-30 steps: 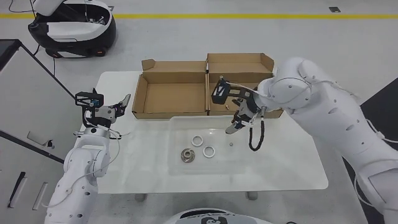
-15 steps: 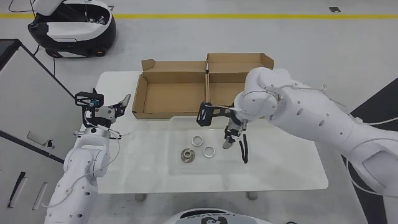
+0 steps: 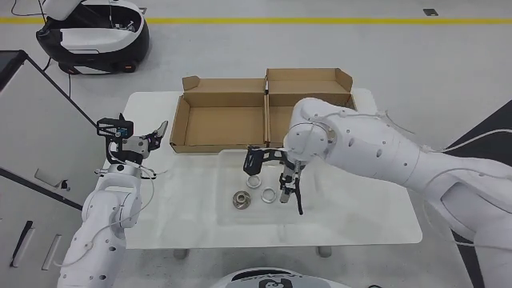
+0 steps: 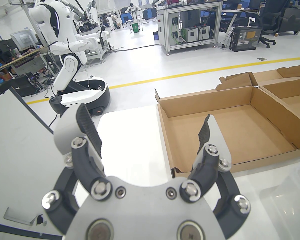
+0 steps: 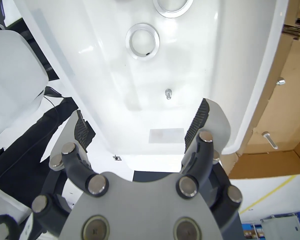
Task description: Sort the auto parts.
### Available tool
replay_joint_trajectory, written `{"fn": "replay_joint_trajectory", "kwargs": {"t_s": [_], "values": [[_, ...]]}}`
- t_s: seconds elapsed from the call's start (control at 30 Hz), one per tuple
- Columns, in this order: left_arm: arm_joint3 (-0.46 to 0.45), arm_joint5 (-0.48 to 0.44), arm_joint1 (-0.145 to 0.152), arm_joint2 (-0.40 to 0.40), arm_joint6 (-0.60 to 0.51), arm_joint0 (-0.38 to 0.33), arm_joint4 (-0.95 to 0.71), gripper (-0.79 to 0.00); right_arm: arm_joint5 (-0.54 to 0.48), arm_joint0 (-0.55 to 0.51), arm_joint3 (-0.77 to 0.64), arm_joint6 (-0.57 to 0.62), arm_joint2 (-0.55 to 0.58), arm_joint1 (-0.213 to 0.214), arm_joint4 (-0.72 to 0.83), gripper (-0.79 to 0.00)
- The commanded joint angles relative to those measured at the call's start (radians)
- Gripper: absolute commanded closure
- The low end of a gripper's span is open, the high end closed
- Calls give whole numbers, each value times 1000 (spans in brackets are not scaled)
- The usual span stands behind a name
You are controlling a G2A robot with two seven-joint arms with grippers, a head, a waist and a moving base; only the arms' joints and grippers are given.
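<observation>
While hanging above the white tray (image 3: 228, 168) in the lower middle of the top view, shows the right hand (image 5: 142, 126) released, ribbed fingers spread wide with nothing between them. Finds three metal parts on the tray floor just left of that hand in the top view: a flange (image 3: 241, 199) lowest and leftmost, a ring (image 3: 254, 181) up and to its right, a second ring (image 3: 269, 195) level with the flange on its right side, all close together yet not touching. Picks out, through the right wrist view, a small bolt (image 5: 168, 93) lying on the tray floor between the rings and the right hand's fingertips, apart from both. Places the tray on the white counter (image 3: 376, 216), its far edge just beside two open cardboard boxes standing side by side at the centre of the top view: the left box (image 3: 220, 120) in full sight, the right box (image 3: 320, 88) partly covered by the right arm. Makes out on the right box's floor, through the right wrist view, a long bolt (image 5: 269, 139) and a smaller fastener (image 5: 280, 81), well apart from each other. Shows the left hand (image 3: 154, 138) at the middle left of the top view, above the counter's left end, likewise released, fingers parted and grasping nothing, aimed toward the far side, past the left of the left box.
</observation>
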Motion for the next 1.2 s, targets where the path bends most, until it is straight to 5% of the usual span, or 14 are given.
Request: {"fn": "replay_joint_trajectory", "kwargs": {"t_s": [0.0,0.43,1.17], "values": [[0,0,0,0,0,0,0,-785,-1,-4,21,3,-10,-9,-17,-751],[0,0,0,0,0,0,0,-785,57,-49,111,-32,-17,-39,-121,-409],[0,0,0,0,0,0,0,-785,140,-126,111,-42,52,7,-205,-339]]}}
